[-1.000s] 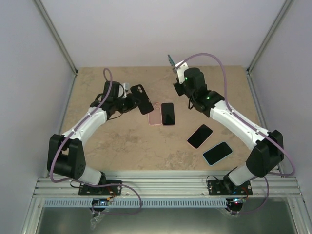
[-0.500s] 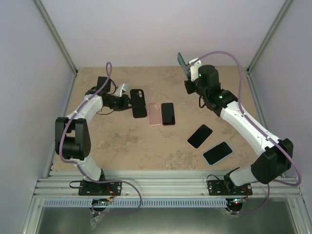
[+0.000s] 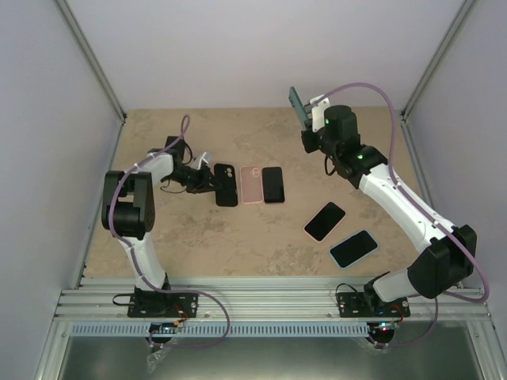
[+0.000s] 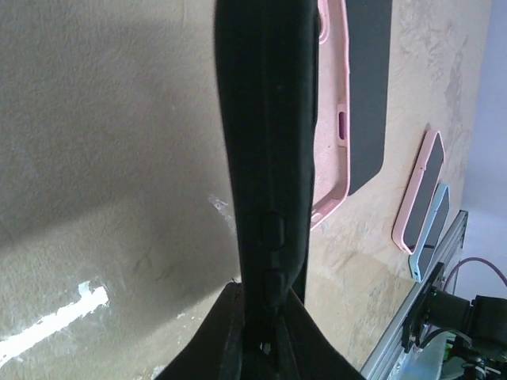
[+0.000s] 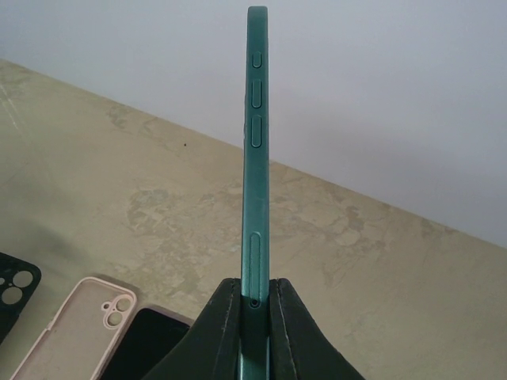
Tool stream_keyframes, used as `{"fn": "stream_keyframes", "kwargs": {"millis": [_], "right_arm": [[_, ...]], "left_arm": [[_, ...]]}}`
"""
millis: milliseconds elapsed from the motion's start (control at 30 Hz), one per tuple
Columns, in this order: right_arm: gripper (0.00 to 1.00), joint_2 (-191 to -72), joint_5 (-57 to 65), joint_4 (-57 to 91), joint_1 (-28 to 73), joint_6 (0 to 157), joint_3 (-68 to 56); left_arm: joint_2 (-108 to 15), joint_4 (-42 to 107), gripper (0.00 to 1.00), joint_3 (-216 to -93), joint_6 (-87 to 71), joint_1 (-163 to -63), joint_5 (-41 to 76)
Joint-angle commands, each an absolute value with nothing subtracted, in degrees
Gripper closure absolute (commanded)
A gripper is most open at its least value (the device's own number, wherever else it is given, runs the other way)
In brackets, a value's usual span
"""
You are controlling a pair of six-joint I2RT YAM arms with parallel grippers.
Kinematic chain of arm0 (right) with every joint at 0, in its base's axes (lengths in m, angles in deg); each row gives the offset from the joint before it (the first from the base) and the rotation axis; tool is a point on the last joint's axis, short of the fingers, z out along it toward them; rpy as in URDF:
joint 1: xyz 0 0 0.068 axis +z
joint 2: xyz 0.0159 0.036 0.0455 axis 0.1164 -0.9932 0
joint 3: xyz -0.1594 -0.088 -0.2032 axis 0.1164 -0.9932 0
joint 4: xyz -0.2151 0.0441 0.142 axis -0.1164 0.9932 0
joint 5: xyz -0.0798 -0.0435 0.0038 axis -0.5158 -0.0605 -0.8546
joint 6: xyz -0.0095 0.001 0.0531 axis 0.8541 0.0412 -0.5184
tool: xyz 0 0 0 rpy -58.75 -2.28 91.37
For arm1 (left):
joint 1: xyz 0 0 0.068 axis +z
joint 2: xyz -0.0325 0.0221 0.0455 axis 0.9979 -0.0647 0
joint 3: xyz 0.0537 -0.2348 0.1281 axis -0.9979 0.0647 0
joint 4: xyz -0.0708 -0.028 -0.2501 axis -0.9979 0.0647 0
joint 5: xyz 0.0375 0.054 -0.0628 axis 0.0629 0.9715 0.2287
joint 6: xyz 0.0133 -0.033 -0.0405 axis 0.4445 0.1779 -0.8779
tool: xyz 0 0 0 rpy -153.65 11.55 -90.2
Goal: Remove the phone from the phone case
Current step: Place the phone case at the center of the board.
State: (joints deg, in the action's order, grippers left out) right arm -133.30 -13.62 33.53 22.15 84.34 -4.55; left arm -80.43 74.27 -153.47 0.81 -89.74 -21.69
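My left gripper (image 3: 208, 180) is shut on the end of the empty black phone case (image 3: 226, 184). The case is low over the table just left of the pink case, and I cannot tell if it touches. In the left wrist view the case (image 4: 265, 134) shows edge-on, clamped in the gripper (image 4: 265, 317). My right gripper (image 3: 311, 120) is shut on the teal phone (image 3: 296, 102) and holds it upright, high above the far right of the table. The right wrist view shows the phone's thin edge (image 5: 255, 158) standing up out of the gripper (image 5: 255, 305).
An empty pink case (image 3: 251, 185) and a black phone (image 3: 273, 184) lie side by side at mid-table. A dark phone (image 3: 325, 221) and a light-blue-cased phone (image 3: 353, 248) lie nearer on the right. Walls enclose the left, right and back.
My left arm has swung the black case down and in, from tilted in the air to low beside the pink case. My right arm moved the teal phone a little to the right, then held still.
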Motion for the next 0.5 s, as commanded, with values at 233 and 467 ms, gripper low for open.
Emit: {"fn": "stream_keyframes", "kwargs": {"millis": [233, 467], "right_arm": [[1.0, -132.5, -12.5, 30.8, 21.2, 82.8, -5.8], [1.0, -132.7, -12.2, 30.9, 21.0, 82.7, -6.1]], "left_arm": [[-87.2, 76.9, 1.0, -158.2, 2.5, -89.5, -25.6], [-90.3, 78.2, 1.0, -160.7, 2.6, -89.5, -25.3]]}}
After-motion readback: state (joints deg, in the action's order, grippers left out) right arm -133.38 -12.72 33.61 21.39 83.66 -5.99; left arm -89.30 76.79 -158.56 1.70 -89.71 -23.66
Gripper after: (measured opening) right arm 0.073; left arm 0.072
